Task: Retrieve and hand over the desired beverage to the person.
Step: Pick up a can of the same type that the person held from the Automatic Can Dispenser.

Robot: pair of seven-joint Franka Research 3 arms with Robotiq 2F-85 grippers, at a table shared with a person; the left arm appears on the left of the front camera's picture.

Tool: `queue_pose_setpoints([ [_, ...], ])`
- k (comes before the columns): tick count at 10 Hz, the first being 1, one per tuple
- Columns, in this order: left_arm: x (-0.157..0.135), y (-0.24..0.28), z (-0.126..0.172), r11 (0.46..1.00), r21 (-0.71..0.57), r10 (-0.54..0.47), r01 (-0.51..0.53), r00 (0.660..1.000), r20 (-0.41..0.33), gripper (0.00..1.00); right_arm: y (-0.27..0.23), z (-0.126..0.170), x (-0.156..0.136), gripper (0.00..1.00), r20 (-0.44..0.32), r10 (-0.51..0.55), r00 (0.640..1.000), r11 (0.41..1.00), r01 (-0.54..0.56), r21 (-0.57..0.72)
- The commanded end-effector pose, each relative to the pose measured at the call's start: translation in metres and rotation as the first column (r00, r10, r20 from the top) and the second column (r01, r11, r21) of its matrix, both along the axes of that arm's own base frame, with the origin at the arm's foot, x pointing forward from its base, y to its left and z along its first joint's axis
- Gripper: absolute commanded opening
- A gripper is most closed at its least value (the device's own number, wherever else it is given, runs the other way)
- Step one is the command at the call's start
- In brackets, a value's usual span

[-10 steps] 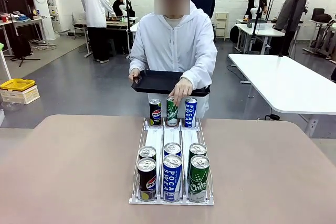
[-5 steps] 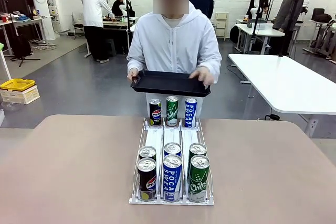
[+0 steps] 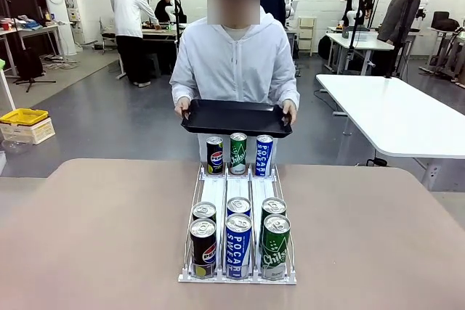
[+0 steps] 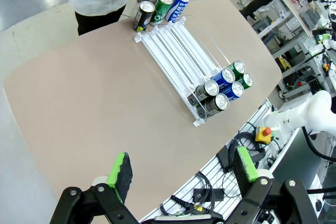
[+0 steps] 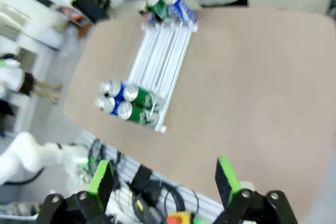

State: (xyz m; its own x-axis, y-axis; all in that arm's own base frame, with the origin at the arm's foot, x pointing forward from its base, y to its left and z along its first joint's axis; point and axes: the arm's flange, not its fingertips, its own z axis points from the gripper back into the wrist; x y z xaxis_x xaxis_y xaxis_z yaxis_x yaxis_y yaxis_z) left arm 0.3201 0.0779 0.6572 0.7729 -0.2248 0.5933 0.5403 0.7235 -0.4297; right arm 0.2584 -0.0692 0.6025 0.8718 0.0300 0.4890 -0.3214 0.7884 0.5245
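Note:
The person [image 3: 234, 63] in a white hooded jacket stands at the table's far side and holds a black tray [image 3: 236, 116] level with both hands. A white three-lane rack [image 3: 214, 192] runs down the middle of the table. At its far end stand a black Pepsi can [image 3: 214, 155], a green can [image 3: 238, 153] and a blue Pocari can [image 3: 263, 155]. Several more cans [image 3: 237, 246] of the same three kinds fill its near end. My left gripper [image 4: 182, 171] hangs open high over the table's near left edge. My right gripper [image 5: 164, 178] is open too, high above the near right side.
A long white table [image 3: 392, 114] stands behind at the right. Other people work at benches in the background, and a yellow crate [image 3: 25, 117] sits on the floor at the left. Bare brown tabletop [image 3: 94, 230] lies on both sides of the rack.
A second ago one of the person's hands rested on the green can at the rack's far end. It has gone back to the tray, which both hands now hold. My grippers stay open.

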Motion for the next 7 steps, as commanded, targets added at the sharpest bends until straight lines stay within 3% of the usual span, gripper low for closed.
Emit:
queue_pose_setpoints([
  [1,0.0,0.002,0.001,1.0,-0.011,-0.019,0.02,1.0,0.01,1.0,0.095,0.002,0.054,1.0,-0.264,0.136,0.955,0.983,-0.164,-0.088],
  [2,0.0,0.002,0.001,1.0,-0.011,-0.019,0.02,1.0,0.01,1.0,0.163,-0.011,0.072,1.0,-0.447,0.14,0.884,0.95,-0.247,-0.19],
  [3,0.0,0.002,0.001,1.0,-0.011,-0.019,0.02,1.0,0.01,1.0,0.22,-0.021,0.083,1.0,-0.529,0.081,0.845,0.908,-0.282,-0.31],
  [5,0.0,0.002,0.001,1.0,-0.011,-0.019,0.02,1.0,0.01,1.0,0.308,-0.032,0.1,1.0,-0.601,0.004,0.799,0.853,-0.316,-0.415],
  [7,0.0,0.002,0.001,1.0,-0.011,-0.019,0.02,1.0,0.01,1.0,0.343,-0.061,0.112,1.0,-0.591,-0.126,0.796,0.807,-0.264,-0.528],
])
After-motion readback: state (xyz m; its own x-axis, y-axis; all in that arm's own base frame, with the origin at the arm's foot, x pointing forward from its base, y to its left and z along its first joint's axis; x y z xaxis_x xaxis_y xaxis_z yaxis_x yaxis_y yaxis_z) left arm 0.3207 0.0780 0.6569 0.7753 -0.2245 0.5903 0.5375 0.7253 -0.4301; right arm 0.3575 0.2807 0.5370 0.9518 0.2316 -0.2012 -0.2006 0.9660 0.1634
